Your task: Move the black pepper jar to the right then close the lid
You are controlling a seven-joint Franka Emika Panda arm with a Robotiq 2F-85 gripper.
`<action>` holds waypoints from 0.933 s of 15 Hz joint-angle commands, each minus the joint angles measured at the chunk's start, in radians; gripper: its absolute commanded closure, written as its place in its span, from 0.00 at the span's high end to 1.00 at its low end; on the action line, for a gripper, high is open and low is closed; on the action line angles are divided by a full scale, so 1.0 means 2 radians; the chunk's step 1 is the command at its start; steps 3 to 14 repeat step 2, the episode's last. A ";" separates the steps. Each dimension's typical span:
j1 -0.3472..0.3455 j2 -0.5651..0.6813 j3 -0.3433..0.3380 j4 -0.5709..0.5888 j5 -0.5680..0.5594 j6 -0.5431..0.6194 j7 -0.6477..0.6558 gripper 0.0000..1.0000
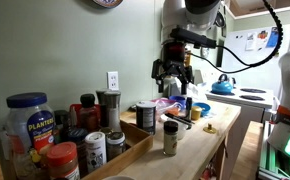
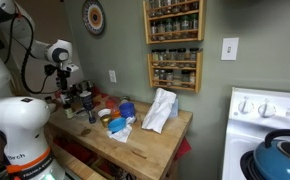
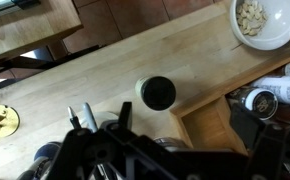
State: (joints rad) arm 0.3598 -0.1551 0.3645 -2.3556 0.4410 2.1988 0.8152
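The black pepper jar (image 1: 170, 139) is slim and clear with pale contents, and it stands upright on the wooden counter (image 1: 200, 150) in front of a wooden tray. In the wrist view I look down on its round dark lid (image 3: 158, 93), which sits on top of the jar (image 3: 142, 92). I cannot tell how tightly it is on. My gripper (image 1: 173, 74) hangs well above the counter, behind and above the jar, open and empty. In the wrist view its dark fingers (image 3: 183, 138) fill the lower edge, with the jar just beyond them. It also shows in an exterior view (image 2: 67, 82).
A wooden tray (image 3: 210, 125) holds a big blue-lidded jar (image 1: 30, 125), a red-lidded jar (image 1: 63, 160), a white-labelled black-lidded jar (image 1: 94, 148) and a grinder (image 1: 108, 108). A white bowl (image 3: 265, 22) and a blue kettle (image 1: 223, 85) on the stove are nearby.
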 commanded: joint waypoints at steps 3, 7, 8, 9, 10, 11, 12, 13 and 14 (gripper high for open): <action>-0.003 0.000 0.002 0.001 0.000 -0.002 0.000 1.00; -0.003 0.000 0.002 0.001 0.000 -0.002 0.000 1.00; -0.003 0.000 0.002 0.001 0.000 -0.002 0.000 1.00; -0.003 0.000 0.002 0.001 0.000 -0.002 0.000 1.00; -0.003 0.000 0.002 0.001 0.000 -0.002 0.000 1.00; -0.003 0.000 0.002 0.001 0.000 -0.002 0.000 1.00; -0.003 0.000 0.002 0.001 0.000 -0.002 0.000 1.00; -0.003 0.000 0.002 0.001 0.000 -0.002 0.000 1.00; -0.003 0.000 0.002 0.001 0.000 -0.002 0.000 1.00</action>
